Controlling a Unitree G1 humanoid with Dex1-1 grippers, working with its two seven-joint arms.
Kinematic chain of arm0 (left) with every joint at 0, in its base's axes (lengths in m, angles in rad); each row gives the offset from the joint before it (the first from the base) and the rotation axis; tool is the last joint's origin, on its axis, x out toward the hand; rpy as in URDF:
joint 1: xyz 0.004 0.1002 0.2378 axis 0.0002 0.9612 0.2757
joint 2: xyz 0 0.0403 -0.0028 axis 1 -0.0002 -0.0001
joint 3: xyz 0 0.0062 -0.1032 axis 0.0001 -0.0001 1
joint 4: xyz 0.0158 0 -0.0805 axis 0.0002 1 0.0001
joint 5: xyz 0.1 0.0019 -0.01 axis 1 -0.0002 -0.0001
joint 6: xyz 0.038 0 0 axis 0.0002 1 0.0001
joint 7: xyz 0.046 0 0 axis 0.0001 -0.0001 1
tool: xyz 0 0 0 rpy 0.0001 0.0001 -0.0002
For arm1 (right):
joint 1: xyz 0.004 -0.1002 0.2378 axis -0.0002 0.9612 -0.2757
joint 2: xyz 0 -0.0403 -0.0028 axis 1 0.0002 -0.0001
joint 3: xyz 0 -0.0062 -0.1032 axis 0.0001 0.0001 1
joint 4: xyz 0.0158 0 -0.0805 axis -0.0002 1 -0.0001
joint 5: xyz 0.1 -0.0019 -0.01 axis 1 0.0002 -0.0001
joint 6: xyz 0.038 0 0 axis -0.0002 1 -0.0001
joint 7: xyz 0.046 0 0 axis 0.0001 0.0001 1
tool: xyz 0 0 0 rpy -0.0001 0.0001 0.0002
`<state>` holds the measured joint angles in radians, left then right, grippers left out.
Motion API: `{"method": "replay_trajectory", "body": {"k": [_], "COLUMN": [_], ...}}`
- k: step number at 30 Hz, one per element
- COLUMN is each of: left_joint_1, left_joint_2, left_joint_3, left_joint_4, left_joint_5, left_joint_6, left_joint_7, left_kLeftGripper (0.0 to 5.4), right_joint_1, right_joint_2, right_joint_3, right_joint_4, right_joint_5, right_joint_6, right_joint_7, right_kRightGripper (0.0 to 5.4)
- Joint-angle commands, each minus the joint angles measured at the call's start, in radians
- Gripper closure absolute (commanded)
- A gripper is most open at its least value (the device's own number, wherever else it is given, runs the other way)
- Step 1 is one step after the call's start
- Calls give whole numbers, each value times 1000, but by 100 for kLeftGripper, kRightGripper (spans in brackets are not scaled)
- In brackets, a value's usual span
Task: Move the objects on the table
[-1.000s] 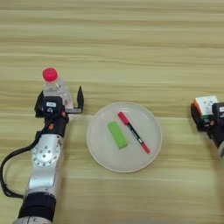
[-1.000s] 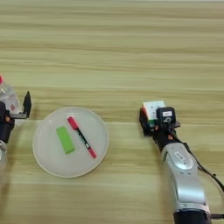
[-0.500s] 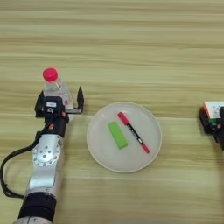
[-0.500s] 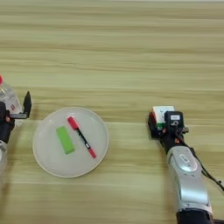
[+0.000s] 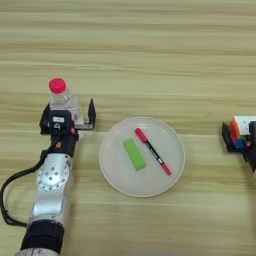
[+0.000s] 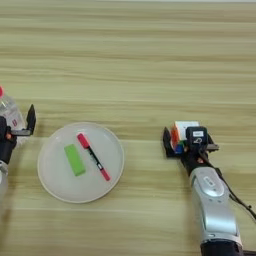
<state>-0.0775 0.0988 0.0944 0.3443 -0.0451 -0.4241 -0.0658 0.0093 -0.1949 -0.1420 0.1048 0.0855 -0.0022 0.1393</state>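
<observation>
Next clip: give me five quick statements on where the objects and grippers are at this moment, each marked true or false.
1. The green block lies on the plate. True.
2. The pen lies on the bare table. False: it lies on the plate beside the block.
3. The left gripper is at the bottle. True.
4. The bottle's cap is blue. False: it is red.
5. The puzzle cube sits at the right gripper, right of the plate. True.
</observation>
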Motion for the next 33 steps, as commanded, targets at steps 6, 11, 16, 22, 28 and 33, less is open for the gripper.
{"method": "replay_trajectory", "body": {"k": [6, 11, 16, 22, 28, 33], "left_joint_1": [6, 7, 6, 3, 4, 5], "left_joint_2": [2, 3, 4, 5, 4, 3], "left_joint_3": [-6, -5, -4, -3, -3, -4], "left_joint_4": [-10, -11, -10, -6, -7, -10], "left_joint_5": [11, 10, 9, 8, 9, 10], "left_joint_6": [17, 17, 18, 18, 18, 19], "left_joint_7": [0, -1, -2, -3, -2, 0], "left_kLeftGripper": [0, 0, 0, 0, 0, 0], "right_joint_1": [14, 12, 8, -9, -39, -79], "right_joint_2": [-17, -16, -15, -7, -2, 7], "right_joint_3": [20, 32, 74, 158, 220, 266], "right_joint_4": [-96, -153, -236, -280, -305, -318], "right_joint_5": [-67, -81, -88, -81, -69, -61], "right_joint_6": [-54, -40, -4, 66, 146, 243], "right_joint_7": [-14, -9, 21, 85, 135, 164], "right_kRightGripper": [3, 3, 3, 3, 3, 3]}}
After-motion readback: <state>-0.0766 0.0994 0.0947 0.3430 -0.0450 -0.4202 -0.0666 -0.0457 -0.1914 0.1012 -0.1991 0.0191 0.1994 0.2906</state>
